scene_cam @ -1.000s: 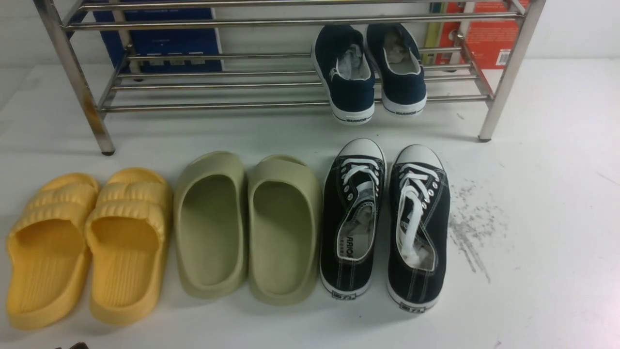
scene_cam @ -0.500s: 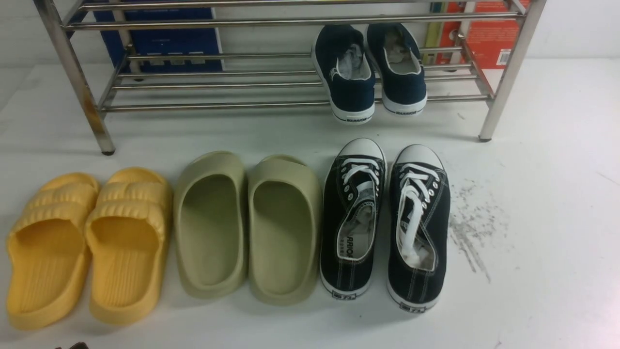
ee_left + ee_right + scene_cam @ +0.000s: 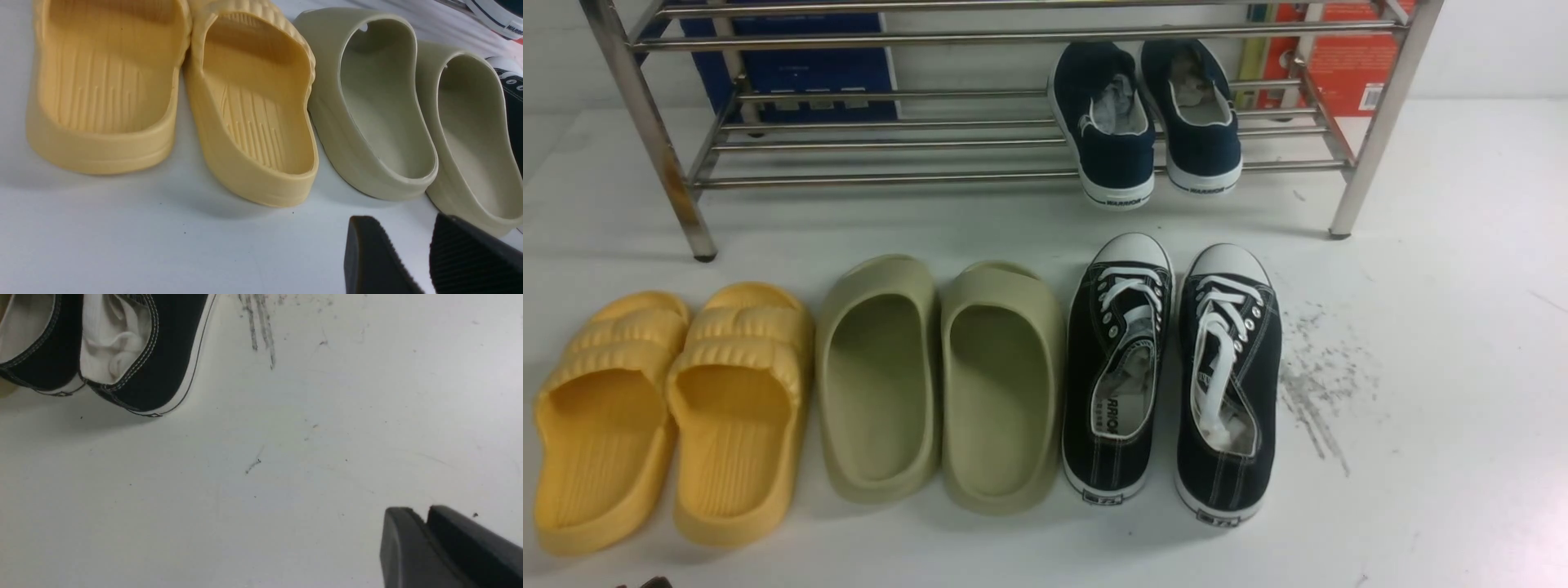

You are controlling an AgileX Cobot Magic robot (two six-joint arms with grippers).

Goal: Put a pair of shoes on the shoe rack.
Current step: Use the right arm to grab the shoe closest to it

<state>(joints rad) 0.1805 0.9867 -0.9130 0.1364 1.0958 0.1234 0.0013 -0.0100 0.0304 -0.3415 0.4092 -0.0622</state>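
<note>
The pair of shoes, two black canvas sneakers with white laces, stands side by side on the white table, toes toward the rack: the left shoe (image 3: pixel 1117 367) and the right shoe (image 3: pixel 1229 376). Their heels show in the right wrist view (image 3: pixel 163 355). The shoe rack (image 3: pixel 890 147) of shiny steel rods spans the back. My right gripper (image 3: pixel 421 512) is slightly open and empty, over bare table well to the side of the sneakers' heels. My left gripper (image 3: pixel 402 222) is open with nothing in it, just short of the olive slides' heels. Neither gripper shows clearly in the front view.
Yellow foam slides (image 3: pixel 670 408) and olive foam slides (image 3: pixel 939 384) lie left of the sneakers. A navy slip-on pair (image 3: pixel 1147 122) rests on the rack's lower shelf at the right. Blue (image 3: pixel 800 65) and red (image 3: pixel 1339 57) boxes stand behind the rack. Dark scuffs (image 3: pixel 1319 392) mark the table.
</note>
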